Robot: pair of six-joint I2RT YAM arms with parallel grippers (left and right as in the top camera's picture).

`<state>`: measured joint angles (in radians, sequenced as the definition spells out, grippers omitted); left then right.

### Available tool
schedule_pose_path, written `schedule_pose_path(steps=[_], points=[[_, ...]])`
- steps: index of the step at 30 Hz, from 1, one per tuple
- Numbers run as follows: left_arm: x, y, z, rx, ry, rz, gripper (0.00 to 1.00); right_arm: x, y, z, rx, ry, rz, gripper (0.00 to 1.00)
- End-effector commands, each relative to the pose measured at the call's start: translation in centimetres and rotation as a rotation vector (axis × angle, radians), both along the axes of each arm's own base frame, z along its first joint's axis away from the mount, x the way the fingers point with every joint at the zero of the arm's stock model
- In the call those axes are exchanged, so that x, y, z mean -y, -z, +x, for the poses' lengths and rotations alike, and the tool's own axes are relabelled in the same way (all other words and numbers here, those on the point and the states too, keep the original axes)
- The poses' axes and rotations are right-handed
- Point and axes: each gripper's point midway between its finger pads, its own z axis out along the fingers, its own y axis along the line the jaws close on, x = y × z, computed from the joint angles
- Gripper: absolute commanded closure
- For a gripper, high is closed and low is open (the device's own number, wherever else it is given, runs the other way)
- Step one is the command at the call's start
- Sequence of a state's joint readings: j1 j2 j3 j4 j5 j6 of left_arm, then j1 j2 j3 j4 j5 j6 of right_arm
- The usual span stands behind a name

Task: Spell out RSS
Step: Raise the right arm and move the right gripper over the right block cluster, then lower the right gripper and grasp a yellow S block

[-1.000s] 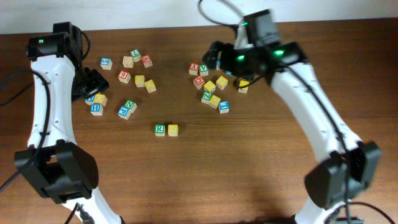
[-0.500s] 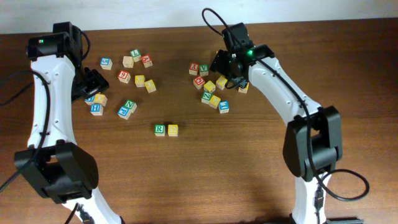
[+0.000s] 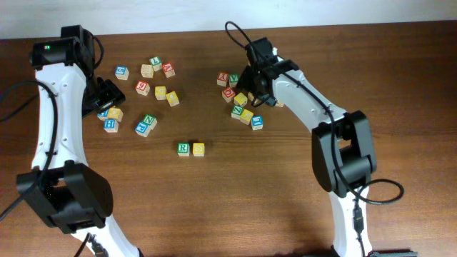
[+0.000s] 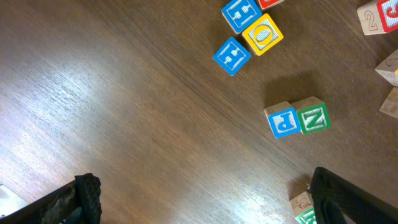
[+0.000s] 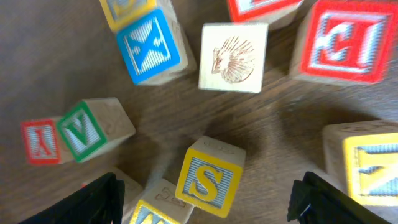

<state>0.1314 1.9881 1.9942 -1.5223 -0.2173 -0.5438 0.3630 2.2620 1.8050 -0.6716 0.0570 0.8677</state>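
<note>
Two cubes already sit side by side in the middle of the table (image 3: pixel 285 200): the green R cube (image 3: pixel 183 148) and, just right of it with a small gap between, a yellow cube (image 3: pixel 198 148) whose letter is too small to read from overhead; neither has shifted over the last second. What has changed is my right arm, which has dropped from high over the right-hand cluster to low above it. My right gripper (image 5: pixel 205 198) has narrowed a little since then, yet its jaws stand clearly apart, one on each side of the yellow S cube (image 5: pixel 208 177), with a gap on both sides and nothing held. That cube lies tilted among its neighbours, near a green V cube (image 5: pixel 84 130), a blue X cube (image 5: pixel 151 45) and a plain shell cube (image 5: pixel 233 56). My left gripper (image 4: pixel 202 186) is where it was, spread wide over bare wood beside the left cluster, with a blue P cube (image 4: pixel 283 120) and a green Z cube (image 4: pixel 313 116) touching each other nearby.
</note>
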Motion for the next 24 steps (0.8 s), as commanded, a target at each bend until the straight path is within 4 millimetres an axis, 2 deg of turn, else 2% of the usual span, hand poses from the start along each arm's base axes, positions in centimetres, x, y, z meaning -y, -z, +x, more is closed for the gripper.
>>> schedule_pose_path(steps=[1,9,16,18,19,24], points=[[-0.2,-0.7,0.0,0.021,-0.019,0.007,0.01,-1.0,0.4,0.3,0.011,0.022,-0.006,0.25],[-0.2,-0.7,0.0,0.021,-0.019,0.007,0.01,-0.7,1.7,0.6,0.008,0.06,-0.018,0.3],[-0.2,-0.7,0.0,0.021,-0.019,0.007,0.01,-0.3,4.1,0.2,-0.029,0.066,-0.049,0.31],[-0.2,-0.7,0.0,0.021,-0.019,0.007,0.01,-0.3,4.1,0.2,-0.03,0.065,-0.05,0.39],[-0.2,-0.7,0.0,0.021,-0.019,0.007,0.01,-0.2,4.1,0.2,-0.03,0.066,-0.053,0.48],[-0.2,-0.7,0.0,0.021,-0.019,0.007,0.01,0.5,4.1,0.2,-0.029,0.056,-0.094,0.56]])
